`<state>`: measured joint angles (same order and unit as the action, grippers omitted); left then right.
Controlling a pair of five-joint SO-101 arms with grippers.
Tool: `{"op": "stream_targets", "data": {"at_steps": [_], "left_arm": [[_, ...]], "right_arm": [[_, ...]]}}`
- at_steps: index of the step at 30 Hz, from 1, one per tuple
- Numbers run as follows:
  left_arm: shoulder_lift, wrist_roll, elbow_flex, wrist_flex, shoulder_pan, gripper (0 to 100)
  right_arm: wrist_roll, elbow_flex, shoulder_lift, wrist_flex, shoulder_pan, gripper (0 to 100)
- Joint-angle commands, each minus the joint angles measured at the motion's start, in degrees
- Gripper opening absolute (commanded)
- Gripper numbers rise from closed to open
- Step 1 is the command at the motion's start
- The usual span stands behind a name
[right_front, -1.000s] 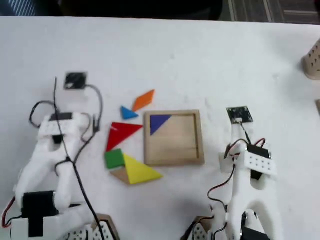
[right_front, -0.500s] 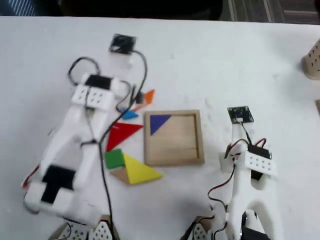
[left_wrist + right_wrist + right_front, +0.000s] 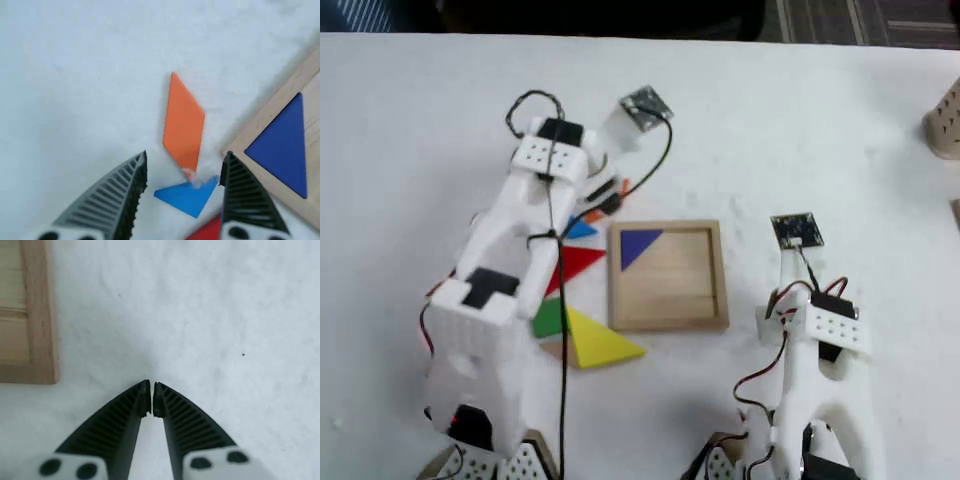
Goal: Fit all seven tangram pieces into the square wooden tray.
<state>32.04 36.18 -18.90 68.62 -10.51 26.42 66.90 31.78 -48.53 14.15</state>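
The square wooden tray [image 3: 667,318] lies mid-table with a dark blue triangle [image 3: 638,244] in its far left corner. To its left lie an orange parallelogram [image 3: 184,122], a small blue triangle [image 3: 580,229], a red triangle [image 3: 578,262], a green square [image 3: 548,318], a yellow triangle [image 3: 598,342] and a tan piece [image 3: 558,351]. My left gripper [image 3: 182,170] is open just above the orange parallelogram and the small blue triangle [image 3: 187,196], fingers either side. Right of the tray's near corner [image 3: 42,372], my right gripper [image 3: 151,391] is shut and empty over bare table.
The left arm [image 3: 510,270] stretches over the loose pieces and covers part of the red triangle and green square. The right arm [image 3: 817,330] stands to the right of the tray. A tan pegged object [image 3: 945,125] sits at the far right edge. White tabletop surrounds everything.
The left arm swung from the table's left side forward and right, ending above the orange parallelogram. The right arm and all pieces stayed put.
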Motion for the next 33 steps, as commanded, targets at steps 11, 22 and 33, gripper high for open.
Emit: {"op": "stream_targets", "data": {"at_steps": [11,22,33], "left_arm": [[11.9,10.5,-12.5,0.8,1.3,24],[14.3,5.5,-13.0,0.1,1.2,20],[14.6,0.0,-13.8,4.7,0.2,14]], "right_arm": [[0.4,-0.4,1.3,1.9,-0.7,1.8],[0.3,-0.4,1.3,1.9,-0.7,1.8],[0.3,-0.4,1.3,2.6,-0.5,1.8]]}}
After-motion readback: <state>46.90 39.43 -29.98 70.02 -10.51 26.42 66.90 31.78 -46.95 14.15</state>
